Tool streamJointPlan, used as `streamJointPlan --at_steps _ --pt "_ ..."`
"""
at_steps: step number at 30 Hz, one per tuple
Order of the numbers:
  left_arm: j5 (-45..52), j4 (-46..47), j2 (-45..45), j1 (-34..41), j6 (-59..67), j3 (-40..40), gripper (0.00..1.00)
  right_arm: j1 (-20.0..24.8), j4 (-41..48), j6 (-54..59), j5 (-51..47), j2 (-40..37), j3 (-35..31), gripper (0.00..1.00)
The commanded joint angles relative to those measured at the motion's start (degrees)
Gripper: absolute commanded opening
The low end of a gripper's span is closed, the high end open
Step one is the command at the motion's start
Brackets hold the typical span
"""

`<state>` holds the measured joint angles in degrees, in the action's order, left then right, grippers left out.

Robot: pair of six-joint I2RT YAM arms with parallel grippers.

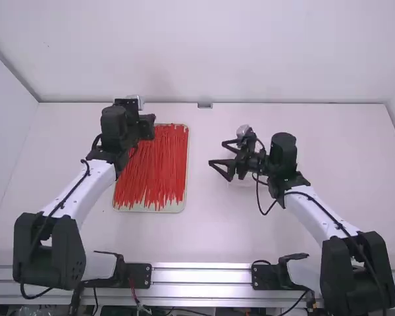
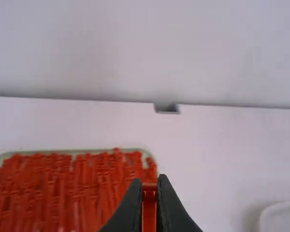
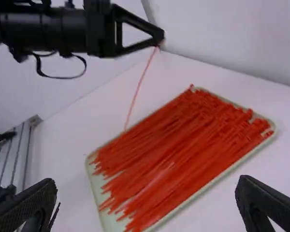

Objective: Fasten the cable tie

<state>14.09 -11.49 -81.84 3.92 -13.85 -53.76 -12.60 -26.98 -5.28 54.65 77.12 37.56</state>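
Left pincer (image 2: 149, 182): clamped on one red cable tie (image 3: 139, 89), held over tray (image 1: 151, 209).
Right pincer (image 1: 224, 161): fingers apart, right of tray.
Handling: judged light, springy, slippery; free end best gripped.

The cable ties (image 1: 155, 164) heaped on the tray (image 1: 148, 209) look like thin, smooth red plastic with a slight sheen, as does the one cable tie (image 3: 137, 92) pinched in the left gripper (image 2: 149, 180), whose fingers are matt black plastic. The tray is pale and matt, the table (image 1: 250, 217) smooth, matt white, and the rail (image 1: 204, 271) along its near edge is ribbed, silvery metal.
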Motion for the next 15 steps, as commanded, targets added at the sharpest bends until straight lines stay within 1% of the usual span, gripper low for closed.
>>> streamJointPlan --at_steps 1,4,8,12,15 --pt "5.03 -1.99 2.25 1.55 -2.93 0.68 0.02 -0.2 -3.13 -7.72 1.66 0.02 2.23 0.99" --pt "4.96 -2.97 2.62 3.06 -3.34 0.68 0.02 -0.7 -6.49 -12.35 0.28 0.02 2.23 0.98" --pt "3.54 -5.05 3.65 7.43 -3.19 0.57 0.02 -3.61 -12.41 -14.93 -0.72 0.02 2.23 0.99" --pt "2.38 -6.69 3.8 10.01 -3.3 0.46 0.02 -5.64 -14.8 -16.46 -3.82 0.02 2.23 0.99" --pt "2.45 -8.61 3.96 11.91 -3.39 0.48 0.02 -7.87 -14.84 -16.39 -8.83 0.02 2.25 0.99"
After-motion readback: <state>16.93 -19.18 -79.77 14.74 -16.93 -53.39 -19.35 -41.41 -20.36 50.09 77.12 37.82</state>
